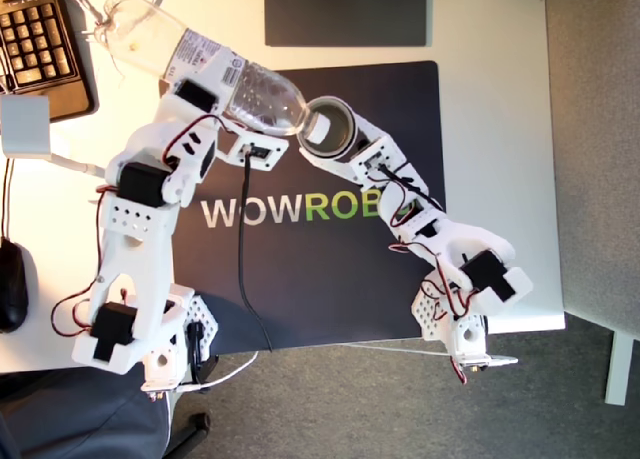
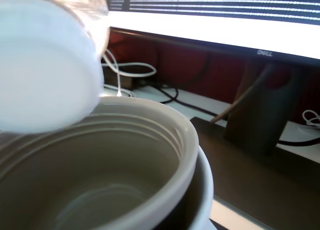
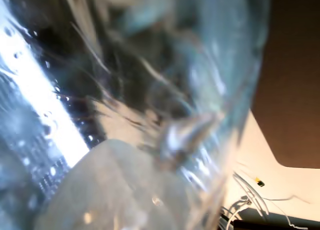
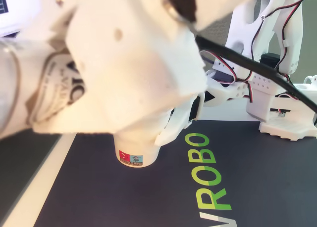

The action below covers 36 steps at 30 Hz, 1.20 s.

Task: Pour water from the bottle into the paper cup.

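- The counter (image 1: pixel 490 159) is white and carries a black mat (image 1: pixel 330 269) printed with white and green letters; both arms stand at its near edge in the exterior view.
- A monitor (image 2: pixel 260 19) shows bright in the second wrist view, with cables trailing below it.
- A keyboard (image 1: pixel 40 44) lies at the exterior view's upper left, and a dark mouse (image 1: pixel 12 284) sits at that view's left edge.
- The bottle (image 1: pixel 205 64) is clear, ribbed plastic with a white label band. It is tilted, its base toward the exterior view's upper left and its mouth end down at the rim of the cup. Its blurred glassy wall fills the first wrist view.
- My first pincer (image 1: pixel 205 104) is clamped around the bottle at and just below the label band, holding it off the counter.
- The paper cup (image 1: pixel 332 129) stands over the mat near the middle of the exterior view, its white rim and greyish-brown inside facing up. In the second wrist view the bottle's end hangs just over its rim.
- My second pincer (image 1: pixel 362 149) wraps the cup's side from the exterior view's right; the other view shows the cup's base between white arm parts, seemingly just above the mat.
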Available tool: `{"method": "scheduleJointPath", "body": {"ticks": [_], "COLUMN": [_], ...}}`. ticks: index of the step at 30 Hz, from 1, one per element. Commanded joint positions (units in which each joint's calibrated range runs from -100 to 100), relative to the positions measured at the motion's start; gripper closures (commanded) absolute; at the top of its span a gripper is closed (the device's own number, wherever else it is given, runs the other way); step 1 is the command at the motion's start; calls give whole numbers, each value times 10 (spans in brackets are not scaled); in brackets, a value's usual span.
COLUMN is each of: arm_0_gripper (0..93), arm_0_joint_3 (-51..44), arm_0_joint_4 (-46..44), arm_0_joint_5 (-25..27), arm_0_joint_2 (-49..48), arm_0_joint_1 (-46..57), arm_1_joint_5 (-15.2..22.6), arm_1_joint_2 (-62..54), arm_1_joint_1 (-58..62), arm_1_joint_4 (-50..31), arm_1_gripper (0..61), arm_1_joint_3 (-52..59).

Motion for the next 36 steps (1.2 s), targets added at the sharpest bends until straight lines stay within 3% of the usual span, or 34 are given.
{"method": "scheduleJointPath", "body": {"ticks": [1,25,36], "arm_0_gripper": [927,927,927], "arm_0_joint_3": [-12,5,10], "arm_0_joint_4": [-23,-35,-38], "arm_0_joint_5": [8,14,17], "arm_0_joint_2": [-93,-95,-96], "arm_0_joint_1": [0,-3,-7], "arm_1_joint_5": [-4,-2,4], "arm_1_joint_2": [-7,5,40], "arm_1_joint_1": [10,23,22], "arm_1_joint_4": [-16,-17,-79], "arm_1_gripper": [612,612,612], "arm_1_joint_3": [-72,-82,-57]}}
